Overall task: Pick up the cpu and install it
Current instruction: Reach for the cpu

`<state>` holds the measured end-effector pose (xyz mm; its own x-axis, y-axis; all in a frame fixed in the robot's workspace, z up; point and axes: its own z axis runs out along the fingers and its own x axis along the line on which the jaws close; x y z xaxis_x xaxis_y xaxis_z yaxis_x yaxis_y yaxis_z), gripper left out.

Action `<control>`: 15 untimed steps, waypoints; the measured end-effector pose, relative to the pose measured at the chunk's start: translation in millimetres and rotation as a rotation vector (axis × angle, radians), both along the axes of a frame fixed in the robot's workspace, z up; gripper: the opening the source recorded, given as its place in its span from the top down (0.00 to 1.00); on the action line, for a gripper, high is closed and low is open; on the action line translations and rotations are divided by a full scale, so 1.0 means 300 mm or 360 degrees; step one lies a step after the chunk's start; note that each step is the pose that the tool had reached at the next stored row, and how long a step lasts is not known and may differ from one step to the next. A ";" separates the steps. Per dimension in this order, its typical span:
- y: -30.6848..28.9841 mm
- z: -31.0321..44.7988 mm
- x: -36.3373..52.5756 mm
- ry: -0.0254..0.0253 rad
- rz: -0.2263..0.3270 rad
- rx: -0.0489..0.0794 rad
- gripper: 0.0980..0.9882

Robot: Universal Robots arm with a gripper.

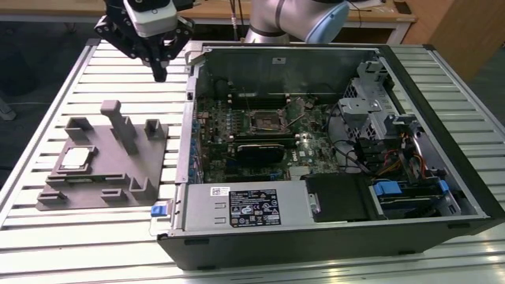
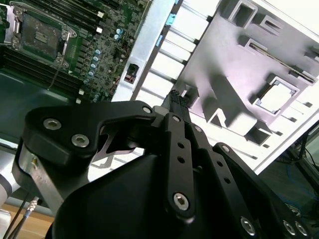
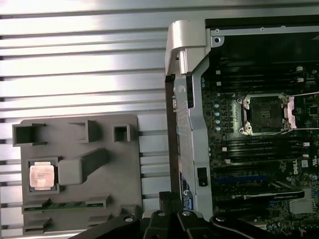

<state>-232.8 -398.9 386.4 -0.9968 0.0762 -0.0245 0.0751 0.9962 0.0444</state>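
Exterior view: claw (image 1: 160, 74) pressed together, apart from cpu (image 1: 77, 158) in tray (image 1: 106, 174); case (image 1: 332, 248) beside.

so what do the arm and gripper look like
The arm is silver-grey tubing with a pale blue joint cap. The gripper is black, with jointed link fingers studded with silver screws, under a white block at the wrist.

1. I log a slatted aluminium table (image 1: 47, 236) under everything.
2. A grey moulded tray (image 1: 110, 163) lies flat on it, at the exterior view's left.
3. An open computer case (image 1: 284, 65) sits just beside the tray, with the motherboard (image 1: 229, 124) and the labelled power supply (image 1: 245, 207) exposed.
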 end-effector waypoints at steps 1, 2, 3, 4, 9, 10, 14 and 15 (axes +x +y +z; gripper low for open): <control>0.000 0.000 -0.005 0.00001 0.0000 0.0000 0.99; 0.000 -0.001 -0.016 0.00001 0.0000 0.0000 0.99; 0.000 -0.001 -0.029 0.00000 0.0000 0.0000 0.99; 0.000 -0.002 -0.036 0.00000 0.0000 0.0000 0.99; 0.000 -0.003 -0.083 0.00001 0.0000 0.0000 0.99; 0.000 -0.004 -0.094 -0.00001 0.0000 0.0000 0.99; 0.000 -0.005 -0.132 0.00000 0.0000 0.0000 0.99; 0.000 -0.005 -0.141 0.00001 0.0000 0.0000 0.99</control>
<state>-275.1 -398.9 385.0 -0.9968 0.0762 -0.0244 0.0751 0.9962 0.0443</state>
